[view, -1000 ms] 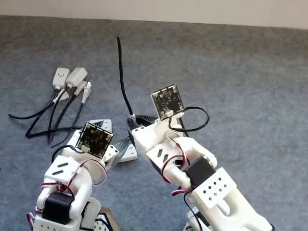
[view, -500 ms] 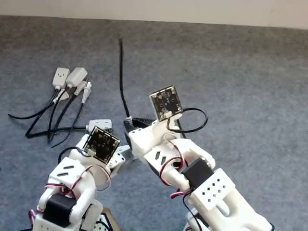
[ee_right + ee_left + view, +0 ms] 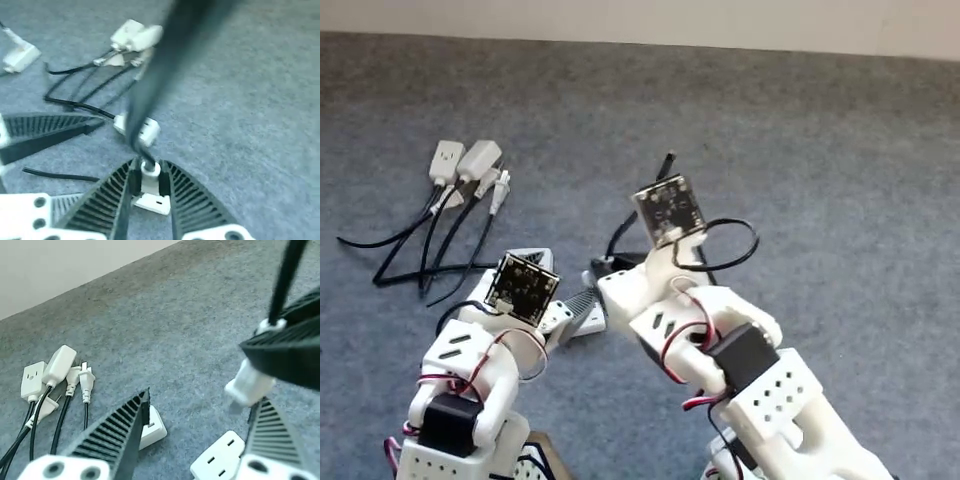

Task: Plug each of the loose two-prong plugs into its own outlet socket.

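Note:
My right gripper is shut on a white two-prong plug; its black cord rises steeply past the camera. In the high view this gripper is at mid-table, and the cord stands beside its camera board. Just under the plug lies a white outlet socket. My left gripper is open, straddling two white sockets. The held plug hangs between its fingers, prongs toward the nearer socket and apart from it.
At the far left of the grey carpet lies a cluster: a white socket, a plug adapter, loose white plugs and black cords. Another socket block lies beyond the right gripper. A pale wall edge runs along the back.
The black cord, which lay stretched toward the back of the carpet, has swung up beside the right arm's camera board. The left arm shifted slightly; its gripper stays open.

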